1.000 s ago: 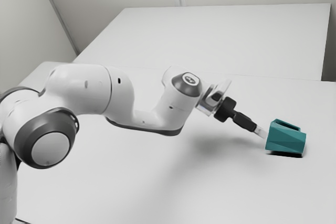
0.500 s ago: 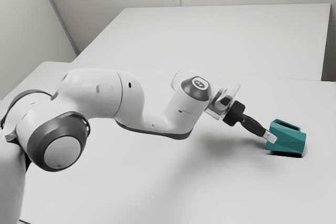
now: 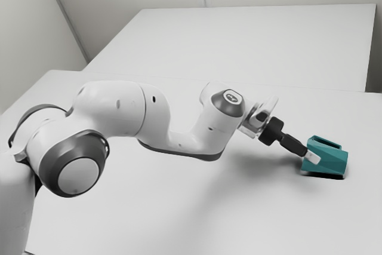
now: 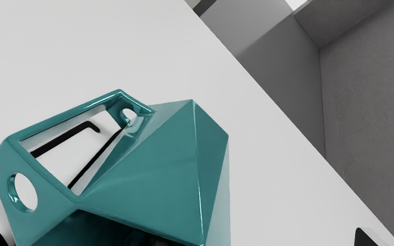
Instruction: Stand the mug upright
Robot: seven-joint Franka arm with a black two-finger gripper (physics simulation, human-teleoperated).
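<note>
A teal faceted mug lies on its side on the white table, its handle on the upper side. The gripper slants down from the exterior view's left, its tip overlapping the mug's near end. In the wrist view the mug has its dark mouth toward my hand. The gripper is open there: one fingertip stands outside the mug, apart from its wall, and a small grey part of the other shows within the dark mouth. Whether that one touches the inner wall is hidden.
The white table surrounds the mug, and a second white surface lies behind it. In the wrist view the table's edge runs diagonally past the mug, with a grey wall beyond.
My gripper has moved toward the exterior view's right and slightly down, from just short of the mug to overlapping its end. The mug has stayed where it was.
</note>
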